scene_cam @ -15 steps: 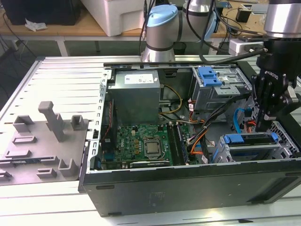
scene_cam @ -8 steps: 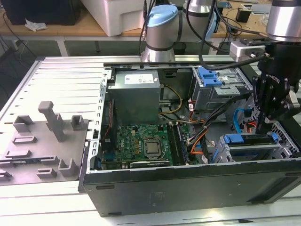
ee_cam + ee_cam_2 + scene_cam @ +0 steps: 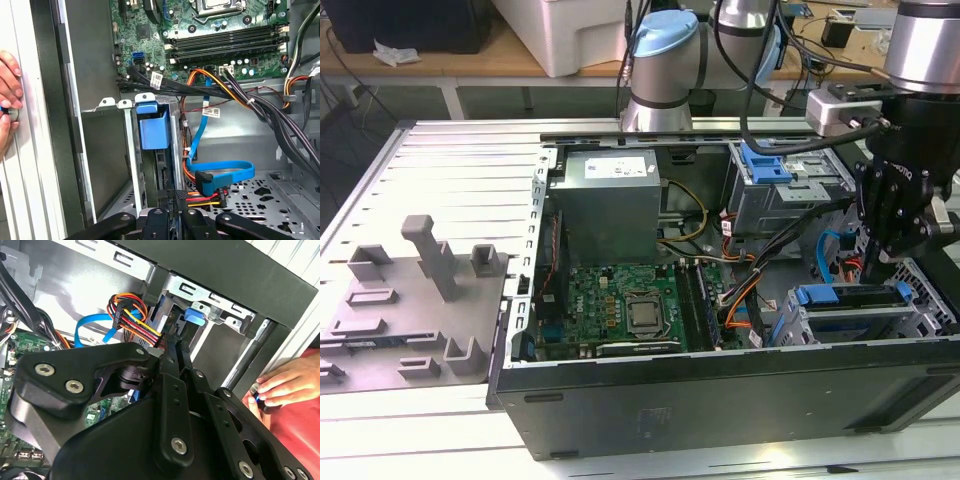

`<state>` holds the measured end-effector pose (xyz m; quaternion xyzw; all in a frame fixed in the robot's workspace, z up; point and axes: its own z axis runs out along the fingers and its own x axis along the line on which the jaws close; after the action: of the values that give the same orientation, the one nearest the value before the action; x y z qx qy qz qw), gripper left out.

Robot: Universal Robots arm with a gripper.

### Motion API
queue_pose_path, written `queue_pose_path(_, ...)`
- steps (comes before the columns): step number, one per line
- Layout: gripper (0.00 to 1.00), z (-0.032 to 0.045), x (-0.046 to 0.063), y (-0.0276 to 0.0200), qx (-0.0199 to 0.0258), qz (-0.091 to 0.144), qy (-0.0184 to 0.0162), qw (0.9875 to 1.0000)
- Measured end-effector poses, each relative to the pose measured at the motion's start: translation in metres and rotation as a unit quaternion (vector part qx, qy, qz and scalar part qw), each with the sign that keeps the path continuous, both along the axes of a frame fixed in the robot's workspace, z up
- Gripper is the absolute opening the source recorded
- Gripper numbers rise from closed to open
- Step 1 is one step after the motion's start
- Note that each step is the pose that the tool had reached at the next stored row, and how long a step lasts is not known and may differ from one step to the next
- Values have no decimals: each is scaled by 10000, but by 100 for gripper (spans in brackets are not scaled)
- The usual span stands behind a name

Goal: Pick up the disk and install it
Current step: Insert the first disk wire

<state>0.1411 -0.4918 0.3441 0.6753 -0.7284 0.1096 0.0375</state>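
Note:
The disk stands on edge in the front drive cage of the open computer case, at the exterior view's right. Its blue carrier bracket faces up between the cage's metal walls. My gripper hangs straight down just above the bracket, fingers nearly shut on something thin. In both wrist views the black fingers point into the cage slot. I cannot tell whether the tips touch the disk.
A person's hands hold a small object outside the case wall. Blue and orange cables lie beside the cage. A second cage with a blue tab, the power supply and the motherboard lie further in.

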Motion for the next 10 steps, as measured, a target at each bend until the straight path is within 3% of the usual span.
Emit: queue_pose_path(10,16,4,0,-34,27,312,-36,9995)
